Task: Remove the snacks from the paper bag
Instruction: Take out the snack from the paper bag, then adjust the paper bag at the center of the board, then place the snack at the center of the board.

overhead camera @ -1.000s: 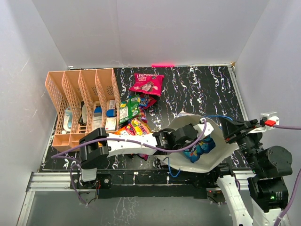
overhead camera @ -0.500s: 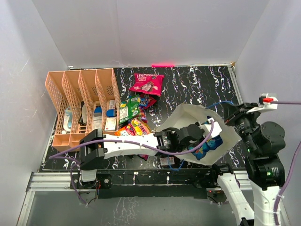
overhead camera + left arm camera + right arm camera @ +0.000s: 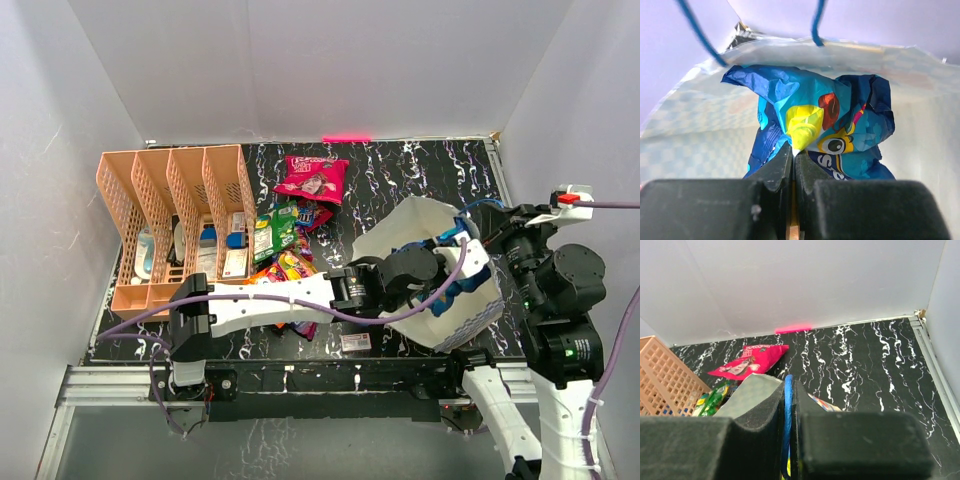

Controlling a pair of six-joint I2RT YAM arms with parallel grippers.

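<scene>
From above, the paper bag (image 3: 415,222) sits tipped on the right half of the bench (image 3: 420,180), its cream mouth turned upward. That arm reaches right across and puts the left fingers (image 3: 445,280) inside the mouth. The blue packet (image 3: 462,287) shows just past them, against the far wall of the bag. The right fingers (image 3: 482,226) are at the bag's far rim by the cord handle (image 3: 470,205). The left arm is plainly the one on the packet. A pink packet (image 3: 312,178) and a heap of loose packets (image 3: 280,245) lie out on the bench, well apart from the bag.

In the left wrist view, the left fingers (image 3: 791,157) are pressed shut, nipping the yellow corner at the near edge of the blue packet (image 3: 835,125). The rest of it stands up crumpled straight ahead, deeper in the bag (image 3: 700,135). I judge the way out is up, through the mouth.

In the right wrist view, the right fingers (image 3: 784,395) are clamped shut on the blue cord handle (image 3: 788,410), with the bag's edge (image 3: 752,392) just left of them. The pink packet (image 3: 750,362) and the rack (image 3: 665,370) lie beyond.
</scene>
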